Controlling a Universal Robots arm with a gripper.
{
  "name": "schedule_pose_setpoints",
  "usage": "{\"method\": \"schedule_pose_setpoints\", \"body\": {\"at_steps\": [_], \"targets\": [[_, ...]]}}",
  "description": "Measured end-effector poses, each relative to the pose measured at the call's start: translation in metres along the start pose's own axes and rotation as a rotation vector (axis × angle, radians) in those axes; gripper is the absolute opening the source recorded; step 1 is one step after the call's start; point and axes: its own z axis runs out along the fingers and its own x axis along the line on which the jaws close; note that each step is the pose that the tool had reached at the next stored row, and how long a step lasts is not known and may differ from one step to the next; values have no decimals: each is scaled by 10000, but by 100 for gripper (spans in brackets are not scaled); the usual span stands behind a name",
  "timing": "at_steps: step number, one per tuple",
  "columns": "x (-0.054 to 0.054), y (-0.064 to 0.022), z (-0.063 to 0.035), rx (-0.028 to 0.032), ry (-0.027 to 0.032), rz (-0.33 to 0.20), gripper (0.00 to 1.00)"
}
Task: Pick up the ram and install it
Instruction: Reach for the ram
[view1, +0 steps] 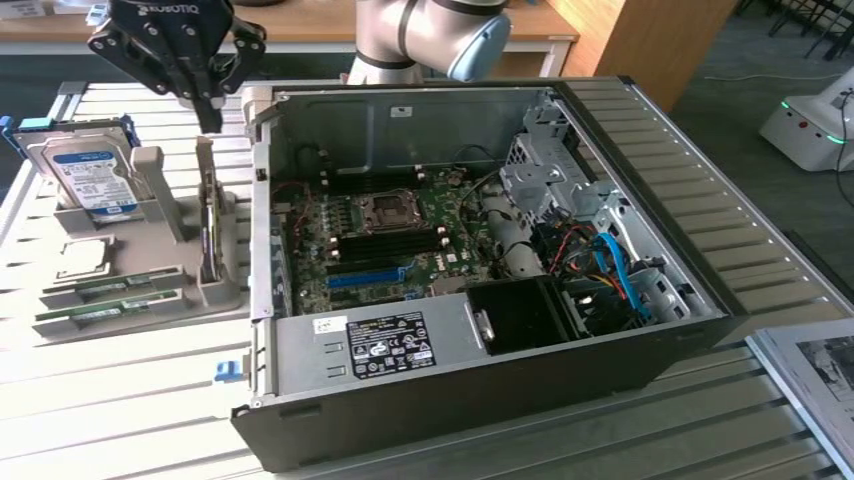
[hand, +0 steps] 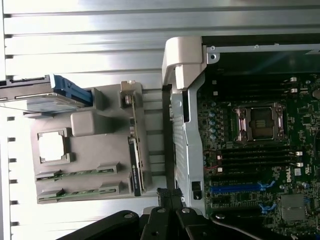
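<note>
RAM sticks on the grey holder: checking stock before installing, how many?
2. One RAM stick and its twin stand on edge side by side at the grey holder's near edge in the exterior view. Others may be hidden.

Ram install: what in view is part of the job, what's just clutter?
Job: gripper, shut; ram sticks, one of two, unclear which; motherboard.
Clutter: hard drive; CPU; upright card.
</note>
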Motion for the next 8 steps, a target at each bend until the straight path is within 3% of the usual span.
{"method": "schedule_pose_setpoints", "body": {"at_steps": [8], "targets": [[152, -12, -4, -1, -1, -1, 10]]}}
